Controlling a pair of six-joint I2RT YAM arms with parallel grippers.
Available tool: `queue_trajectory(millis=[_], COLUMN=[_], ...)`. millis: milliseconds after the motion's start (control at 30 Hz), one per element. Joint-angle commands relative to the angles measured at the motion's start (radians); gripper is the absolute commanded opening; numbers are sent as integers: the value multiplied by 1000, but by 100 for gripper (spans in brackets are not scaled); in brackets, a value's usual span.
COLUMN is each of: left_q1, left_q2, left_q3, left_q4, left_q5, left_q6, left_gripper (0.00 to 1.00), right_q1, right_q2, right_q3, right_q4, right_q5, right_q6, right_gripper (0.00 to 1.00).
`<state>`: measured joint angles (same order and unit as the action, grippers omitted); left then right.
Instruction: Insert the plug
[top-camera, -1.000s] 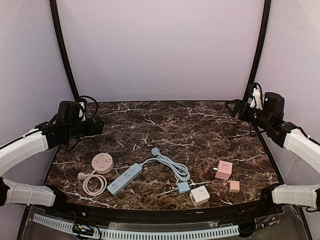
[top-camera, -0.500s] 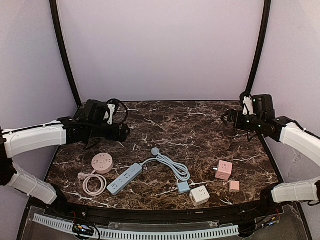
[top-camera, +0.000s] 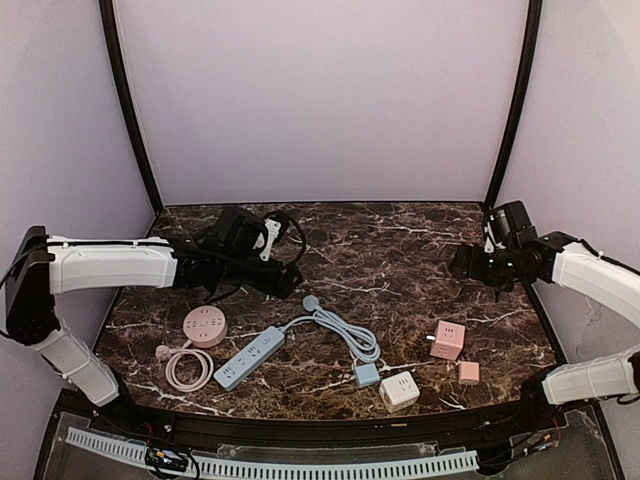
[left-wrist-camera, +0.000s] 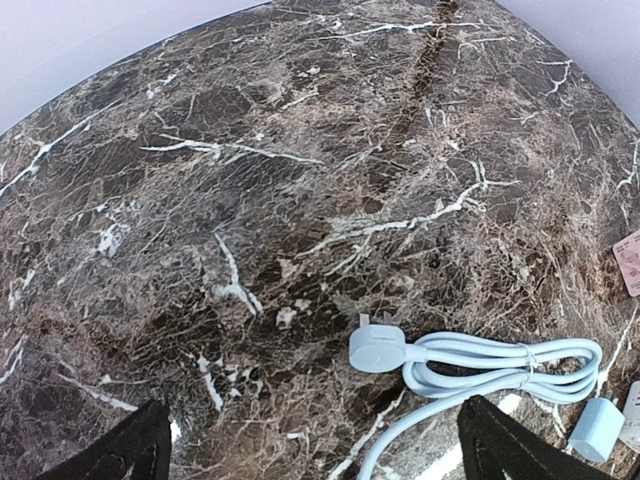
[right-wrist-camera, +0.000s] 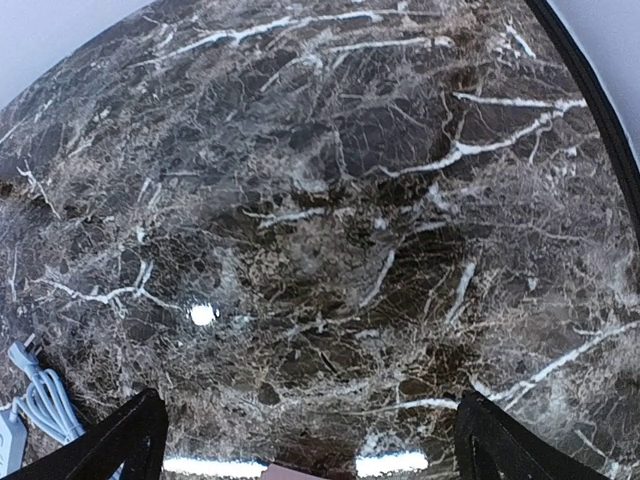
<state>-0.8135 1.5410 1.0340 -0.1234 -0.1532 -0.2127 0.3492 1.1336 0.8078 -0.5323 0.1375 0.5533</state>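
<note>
I see the plug (top-camera: 311, 301) loose at 5 o'clock from my left gripper (top-camera: 289, 280); grasping and inserting remain. It and my right gripper (top-camera: 459, 262) gape empty. The socket is probably the pink cube.

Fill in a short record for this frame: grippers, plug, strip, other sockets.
left gripper: open, empty, close to the blue plug
right gripper: open, empty, over bare table
blue plug: lying loose, not inserted
blue power strip: flat, no plug in it
other sockets: round pink socket, white cube, pink cube, small pink cube
</note>
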Motion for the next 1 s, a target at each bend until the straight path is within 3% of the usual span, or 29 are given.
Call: queue_trajectory(millis=[0,467,967], left_q1=[-18,-101,-111], left_q2=[44,131,142], left_q3=[44,83,70], left_q4=[31,63,96], left_q5=[26,11,2], left_q6=[23,100,107], left_gripper=[100,100,95], right_q1=[20,154,301], right_q2=[22,18,82], right_q3=[15,-21,-78], right_q4=[-84,-184,-238], right_q5=[6,-62,0], right_q6=[60,154,314], right_gripper=[99,99,98])
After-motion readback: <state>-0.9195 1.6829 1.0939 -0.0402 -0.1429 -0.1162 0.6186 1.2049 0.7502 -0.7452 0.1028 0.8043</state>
